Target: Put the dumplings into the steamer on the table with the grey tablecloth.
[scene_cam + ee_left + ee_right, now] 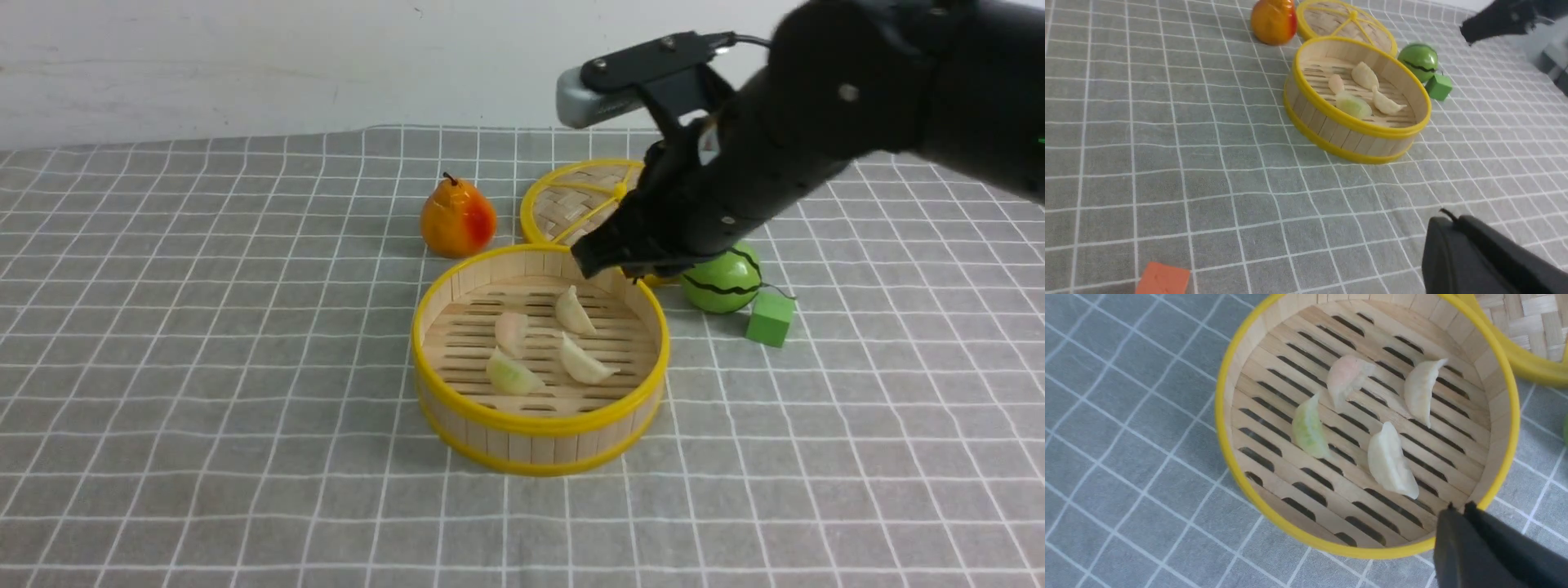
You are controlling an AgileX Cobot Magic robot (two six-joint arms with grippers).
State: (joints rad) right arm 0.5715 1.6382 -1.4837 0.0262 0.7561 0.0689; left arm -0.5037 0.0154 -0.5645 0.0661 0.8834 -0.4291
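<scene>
Four dumplings (584, 362) lie in the steamer (539, 426) on the worktop (816, 490).

One dumpling is pink, one green and two off-white. All are pleated crescents on the slatted floor, inside yellow rims. The right tool (584, 261) hangs over the steamer's far rim, clenched on nothing. Its arm hides part of the one lid (571, 196) behind the steamer, and the top of the one green ball (722, 290) to the steamer's right. One cube (770, 318) sits just beside that ball, and one pear (457, 219) stands behind the steamer. The left tool (1443, 220) is cut off by the picture edge, clenched and empty, well apart from the steamer. So is one orange block (1162, 279), only partly seen. Grey checked cloth (163, 327) lies under everything.
</scene>
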